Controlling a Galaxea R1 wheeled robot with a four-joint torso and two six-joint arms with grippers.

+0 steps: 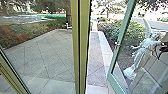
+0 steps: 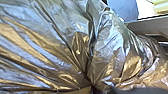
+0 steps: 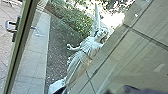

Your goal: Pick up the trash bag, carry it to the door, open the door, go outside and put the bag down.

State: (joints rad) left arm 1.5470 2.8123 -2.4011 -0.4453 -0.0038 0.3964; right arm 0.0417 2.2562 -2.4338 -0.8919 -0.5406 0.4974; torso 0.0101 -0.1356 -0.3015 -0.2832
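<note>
Trash bag (image 2: 107, 45) cut off, door (image 1: 122, 32) top cropped

So the glass door (image 1: 122, 30) is standing open, winged statue (image 1: 143, 51) showing through it, and bushes (image 1: 112, 28) line the paved patio's (image 1: 42, 55) edge.

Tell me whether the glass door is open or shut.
Open: the glass door stands angled away from the post, paving showing between them.

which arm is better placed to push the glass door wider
Right, I'd judge: the right wrist camera faces the glass door and its handle, while the gathered trash bag bulks close to the left wrist camera, so that arm seems better kept for the bag.
</note>
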